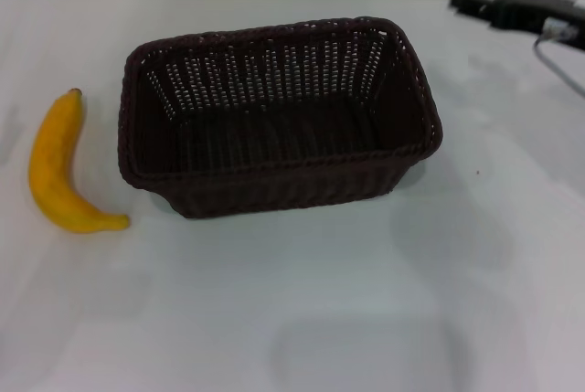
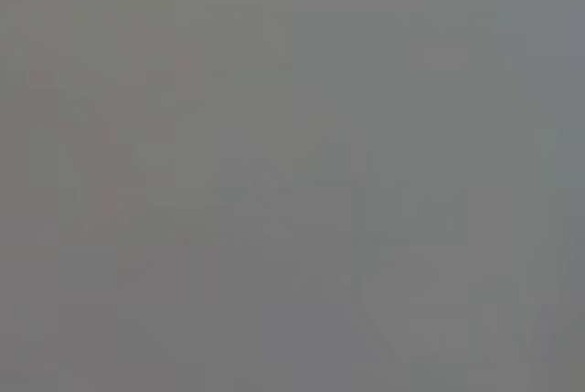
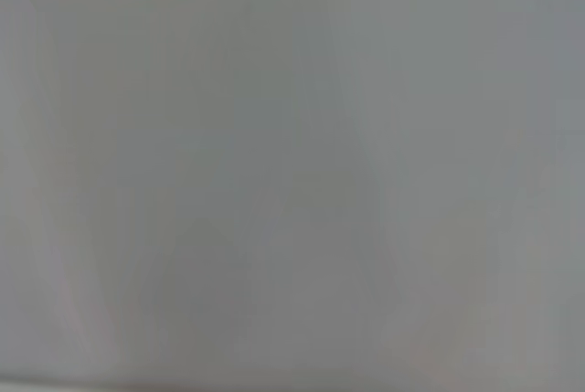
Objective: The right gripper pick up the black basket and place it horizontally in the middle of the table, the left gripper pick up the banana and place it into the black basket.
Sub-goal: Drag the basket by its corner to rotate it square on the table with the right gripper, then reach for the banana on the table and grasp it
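Basket: we log the black basket [image 1: 279,118] mid-table, long side across, upright, well apart from the right gripper [image 1: 475,1] at the far right edge.
Build: dark woven wicker, open-weave slanted walls, braided rim.
Banana [image 1: 57,165]: yellow, curved, just left of the basket on the table [image 1: 302,310].
Jaws: we cannot tell.

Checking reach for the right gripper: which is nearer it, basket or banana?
The basket. Its far right corner lies closest to the right gripper at the table's far right; the banana lies beyond the basket's left side.
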Available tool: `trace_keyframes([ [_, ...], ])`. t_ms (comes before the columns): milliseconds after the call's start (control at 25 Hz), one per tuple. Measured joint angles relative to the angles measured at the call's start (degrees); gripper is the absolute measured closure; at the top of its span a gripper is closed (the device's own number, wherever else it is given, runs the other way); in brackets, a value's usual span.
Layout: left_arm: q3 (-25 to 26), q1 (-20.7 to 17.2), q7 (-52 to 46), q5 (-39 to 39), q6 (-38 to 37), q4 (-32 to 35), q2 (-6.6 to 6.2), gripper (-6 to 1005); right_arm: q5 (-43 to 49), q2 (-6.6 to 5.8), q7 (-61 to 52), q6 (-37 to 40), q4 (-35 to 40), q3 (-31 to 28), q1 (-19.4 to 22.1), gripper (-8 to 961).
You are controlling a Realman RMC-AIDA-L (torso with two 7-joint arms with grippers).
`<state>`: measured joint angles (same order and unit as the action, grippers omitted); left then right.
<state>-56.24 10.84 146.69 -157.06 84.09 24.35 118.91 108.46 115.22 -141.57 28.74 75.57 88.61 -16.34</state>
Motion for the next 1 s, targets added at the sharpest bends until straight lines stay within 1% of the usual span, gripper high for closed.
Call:
trace_keyframes([
  [120,0.00,-0.08,-0.92,0.00,0.00,0.26,0.02,159,0.38,-0.01,4.29,-6.56,-0.70,0.17,0.35,174],
  [320,0.00,0.12,-1.32,0.00,0.00,0.35,0.09,159,1.08,-0.01,10.80,-22.60,-4.16,3.49,0.50,176],
  [440,0.05,0.42,-1.26,0.00,0.00,0.37,0.17,159,3.20,-0.02,12.38,-35.77,-7.92,7.38,-0.07,179],
  [520,0.14,0.51,-1.22,0.00,-0.18,0.39,0.17,160,6.63,0.00,12.11,-46.17,-11.16,11.21,-0.66,181],
  [600,0.20,0.69,-1.26,-0.03,-0.65,0.44,0.15,160,9.89,0.00,10.71,-54.97,-14.32,14.71,-1.40,182],
  [640,0.23,0.77,-1.29,-0.05,-0.88,0.47,0.15,160,12.27,-0.01,8.35,-60.18,-16.55,16.53,-1.99,183],
  [680,0.29,0.88,-1.30,-0.11,-1.17,0.49,0.12,160,14.45,0.01,5.80,-63.69,-18.51,17.77,-2.46,184],
  [760,0.35,1.04,-1.27,-0.16,-1.54,0.51,0.10,160,20.32,0.00,-2.80,-70.84,-23.69,19.13,-3.58,186],
  [800,0.36,1.10,-1.26,-0.19,-1.65,0.52,0.09,160,22.41,-0.01,-5.97,-72.84,-25.22,19.32,-3.89,186],
  [840,0.36,1.26,-1.27,-0.22,-1.87,0.55,0.09,161,26.06,0.00,-12.06,-76.55,-28.57,19.42,-4.53,187],
  [920,0.36,1.50,-1.41,-0.22,-2.14,0.64,0.06,161,30.39,-0.05,-18.52,-80.63,-32.76,19.36,-5.32,187],
  [1000,0.36,1.60,-2.22,-0.14,-2.63,1.28,0.02,161,32.75,-0.19,-21.67,-83.11,-35.06,19.33,-5.74,187],
])
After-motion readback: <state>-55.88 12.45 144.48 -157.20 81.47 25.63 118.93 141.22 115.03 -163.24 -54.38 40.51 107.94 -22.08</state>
